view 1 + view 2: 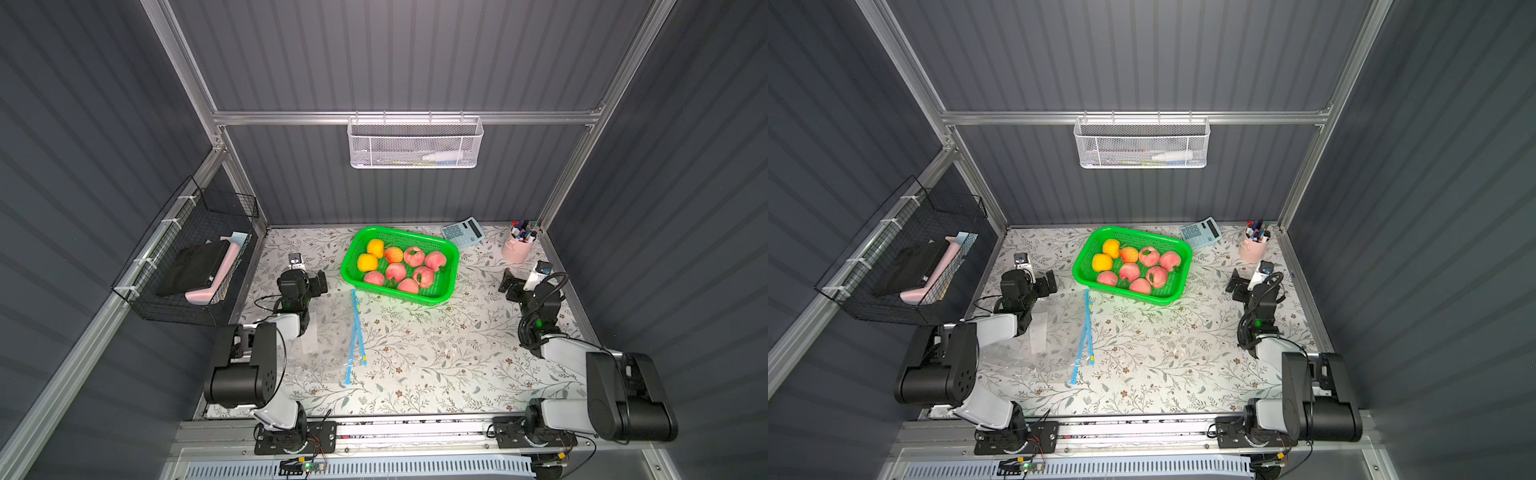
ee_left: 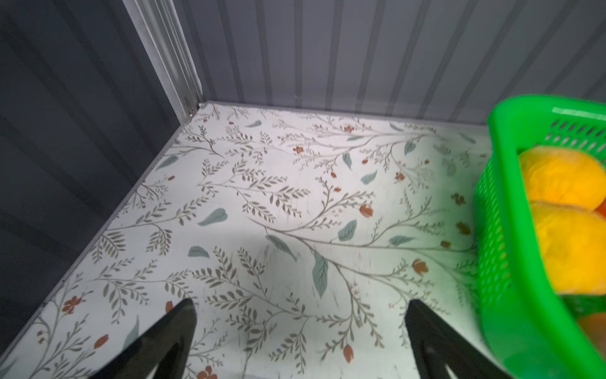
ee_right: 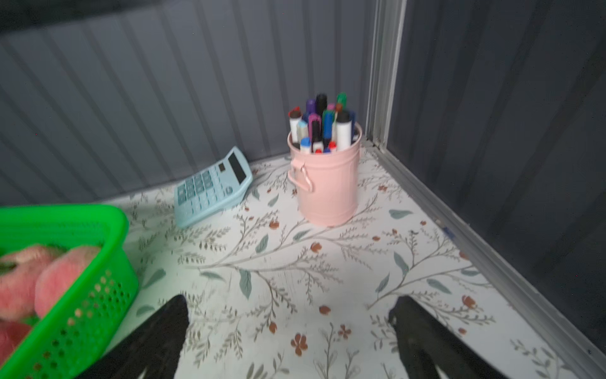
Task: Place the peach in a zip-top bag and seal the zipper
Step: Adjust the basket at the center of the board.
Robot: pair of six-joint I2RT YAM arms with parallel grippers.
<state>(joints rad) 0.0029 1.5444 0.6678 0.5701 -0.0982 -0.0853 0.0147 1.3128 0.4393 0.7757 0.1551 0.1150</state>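
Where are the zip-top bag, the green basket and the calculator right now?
zip-top bag [image 1: 357, 332]: a top view, on its blue zipper strip.
green basket [image 1: 451, 272]: a top view, on its right-hand wall.
calculator [image 3: 210, 187]: right wrist view, on its keypad.

Holding left gripper [image 2: 300, 303] and right gripper [image 3: 291, 299] wide open, fingers [image 2: 170, 334] spread, clasping nothing, with left arm [image 1: 286, 324] and right arm [image 1: 569, 353] folded.

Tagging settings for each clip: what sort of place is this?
Probably a staged robot test booth: grey walls on a metal frame, a flower-patterned table, and props like a calculator and pen cup.
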